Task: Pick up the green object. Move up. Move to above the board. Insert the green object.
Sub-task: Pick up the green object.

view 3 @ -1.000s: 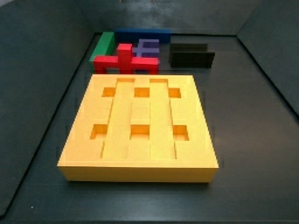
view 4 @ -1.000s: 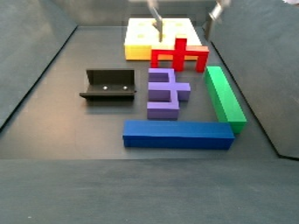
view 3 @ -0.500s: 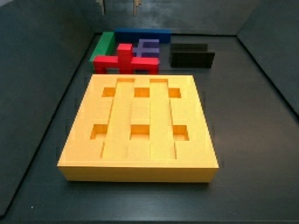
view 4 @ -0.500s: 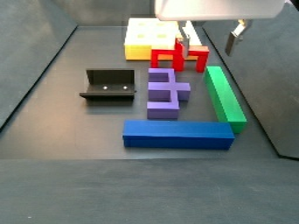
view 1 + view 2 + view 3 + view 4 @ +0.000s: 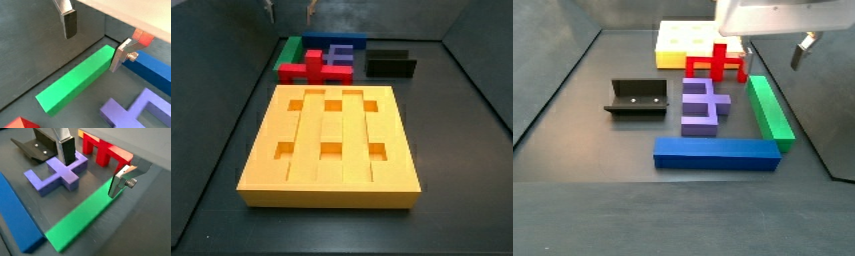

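green object [image 5: 77, 78] | wrist only: hand [image 5: 95, 42] open, straddling above | board [image 5: 331, 145] side only

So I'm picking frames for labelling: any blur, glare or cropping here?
The first wrist view is sharp on the green bar and the open tool above it, but the second has motion blur on the bar; in a side view the tool is cropped by the top edge; the yellow board is evenly lit.

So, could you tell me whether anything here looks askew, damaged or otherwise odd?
Nothing stands out. The long green rectangular bar lies flat on the floor, intact, with the open gripper poised above it, fingers straddling its width and holding nothing.
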